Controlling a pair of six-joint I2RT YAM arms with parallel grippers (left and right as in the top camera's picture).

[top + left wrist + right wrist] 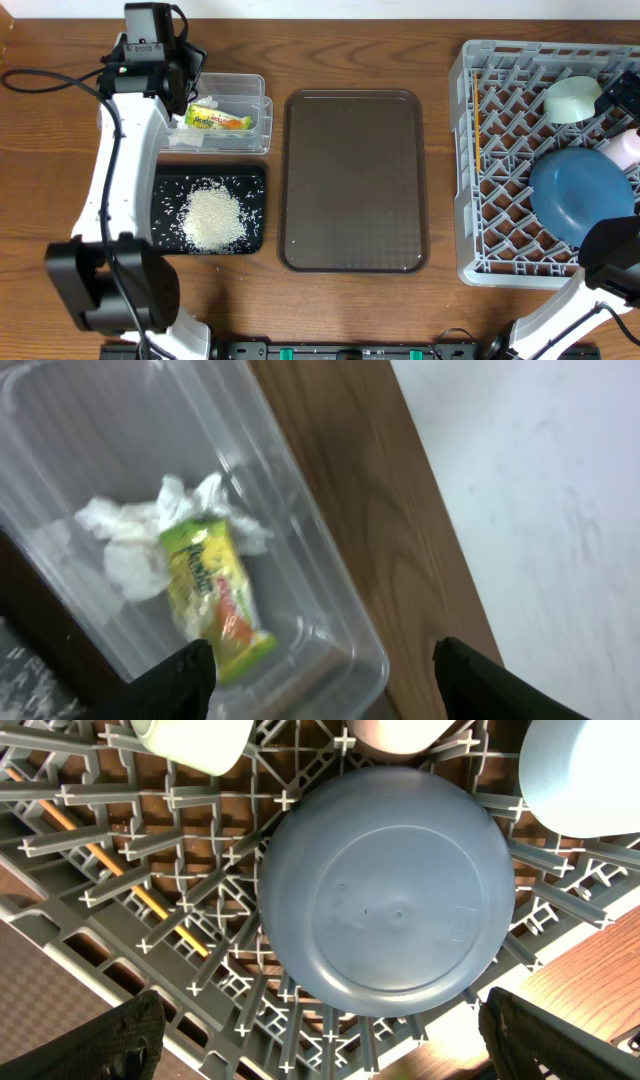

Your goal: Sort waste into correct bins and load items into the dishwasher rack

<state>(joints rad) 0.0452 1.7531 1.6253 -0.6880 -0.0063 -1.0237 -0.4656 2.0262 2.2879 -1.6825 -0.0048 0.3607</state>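
My left gripper [325, 685] is open and empty above the left end of the clear tub [330, 630], also in the overhead view [262, 90]. The tub holds the yellow-green wrapper [210, 595] and the white tissue [130, 540]. The rice [212, 218] lies piled on the black tray [255, 180]. My right gripper [345, 1050] is open and empty above the back right of the grey rack [470, 200]. In the rack are the upturned dark-blue bowl [385, 890], the mint-green bowl [572, 98], the light-blue bowl [580, 770], the pink cup [627, 150] and the chopstick [120, 875].
The brown serving tray [352, 180] lies between the black tray and the rack, with nothing on it. The left arm reaches from the front left up to the tub. The right arm rises at the front right corner of the rack.
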